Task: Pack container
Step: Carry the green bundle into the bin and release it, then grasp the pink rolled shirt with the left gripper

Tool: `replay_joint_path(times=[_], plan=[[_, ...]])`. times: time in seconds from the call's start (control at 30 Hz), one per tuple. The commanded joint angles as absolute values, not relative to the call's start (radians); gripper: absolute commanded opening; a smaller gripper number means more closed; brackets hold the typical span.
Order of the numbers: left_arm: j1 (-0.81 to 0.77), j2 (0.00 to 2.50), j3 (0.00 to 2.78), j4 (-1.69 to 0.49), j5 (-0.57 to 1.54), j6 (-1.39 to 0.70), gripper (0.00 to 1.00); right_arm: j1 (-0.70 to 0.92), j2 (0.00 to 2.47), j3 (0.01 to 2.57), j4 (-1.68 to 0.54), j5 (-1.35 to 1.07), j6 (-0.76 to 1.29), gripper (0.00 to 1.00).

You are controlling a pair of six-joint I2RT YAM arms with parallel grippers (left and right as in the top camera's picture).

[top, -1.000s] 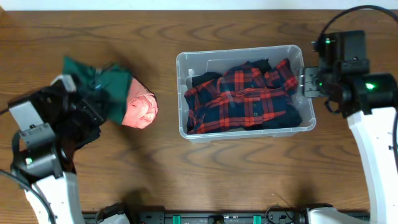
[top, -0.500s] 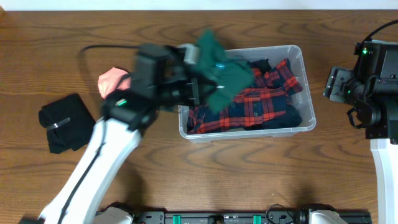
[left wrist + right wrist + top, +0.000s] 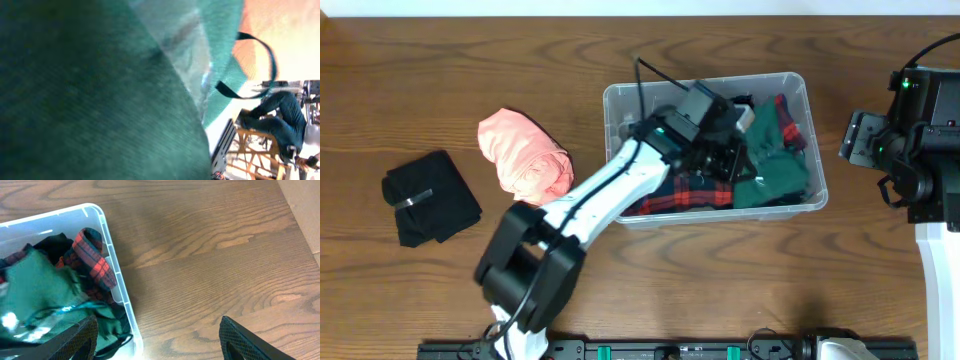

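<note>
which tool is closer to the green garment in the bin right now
Left. The left tool is over the container, right against the green garment. The right tool hangs outside the container, past its right wall, apart from it.

Left arm (image 3: 610, 190) over crowded container (image 3: 614, 120)
</note>
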State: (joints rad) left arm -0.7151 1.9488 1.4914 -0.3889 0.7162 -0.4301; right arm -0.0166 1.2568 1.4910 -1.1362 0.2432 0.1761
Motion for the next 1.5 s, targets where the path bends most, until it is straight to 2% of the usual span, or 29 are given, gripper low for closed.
replay_joint_path(times=[0.0,0.07,0.23,0.33,0.53,0.8,0.93,1.13,1.27,1.47], plan=[[-0.703,1.964,1.526,-0.412,0.748,-0.389,0.63,-0.023,1.255,1.49,-1.142,0.215,0.169,0.75],[-0.686,1.957,1.53,-0.451,0.749,-0.374,0.98,-0.017,1.255,1.49,-1.136,0.157,0.131,0.74],[-0.611,1.886,1.551,-0.625,0.72,-0.295,0.98,0.041,1.255,1.49,-1.091,0.032,0.001,0.68],[-0.555,1.801,1.551,-0.716,0.627,-0.258,0.98,0.1,1.257,1.49,-1.076,0.002,-0.055,0.63],[-0.436,1.608,1.551,-0.84,0.446,-0.244,0.98,0.222,1.326,1.488,-1.066,0.002,-0.091,0.46],[-0.238,1.467,1.551,-0.974,0.308,-0.248,0.98,0.247,1.599,1.446,-1.059,0.004,-0.091,0.47],[-0.131,1.46,1.551,-1.056,0.303,-0.249,0.98,0.216,1.787,1.388,-1.018,0.089,-0.009,0.47],[-0.037,1.46,1.549,-1.124,0.303,-0.247,0.98,0.152,2.035,1.358,-0.981,0.101,0.099,0.4],[-0.029,1.46,1.549,-1.124,0.302,-0.243,0.98,0.139,2.051,1.359,-0.971,0.101,0.131,0.42],[-0.029,1.46,1.549,-1.123,0.292,-0.243,0.98,0.16,1.948,1.363,-0.968,0.101,0.096,0.44]])
